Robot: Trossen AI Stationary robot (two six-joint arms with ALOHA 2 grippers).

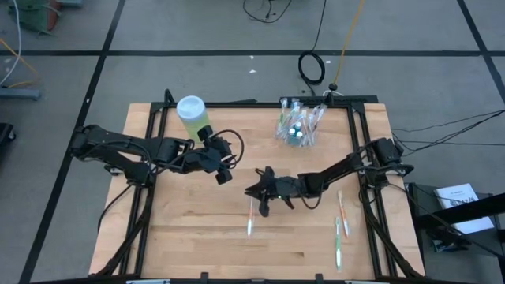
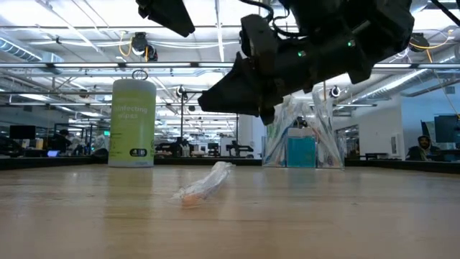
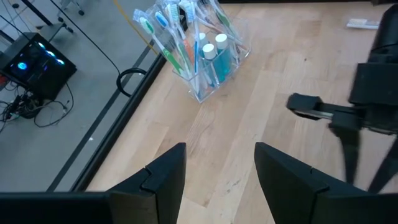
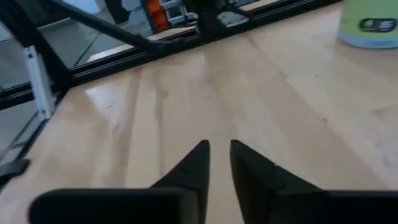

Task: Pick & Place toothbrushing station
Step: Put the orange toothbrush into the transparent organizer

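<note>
The clear plastic cup (image 1: 298, 126) stands near the table's far edge, filled with several toothbrushes and blue toothpaste tubes; it also shows in the left wrist view (image 3: 200, 46). One whitish toothbrush (image 1: 250, 218) lies flat on the table's middle, and also shows in the low view (image 2: 205, 183). Two more toothbrushes (image 1: 341, 225) lie at the near right. My right gripper (image 1: 260, 197) hovers just above and beside the middle toothbrush's far end, its fingers a narrow gap apart (image 4: 219, 152) and empty. My left gripper (image 1: 226, 172) hangs open and empty (image 3: 217, 168) left of the cup.
A light-green canister with a white lid (image 1: 191, 112) stands at the far left, close behind my left arm. Black frame rails (image 1: 359, 150) run along the table's sides. Bare wood lies along the near edge and near left.
</note>
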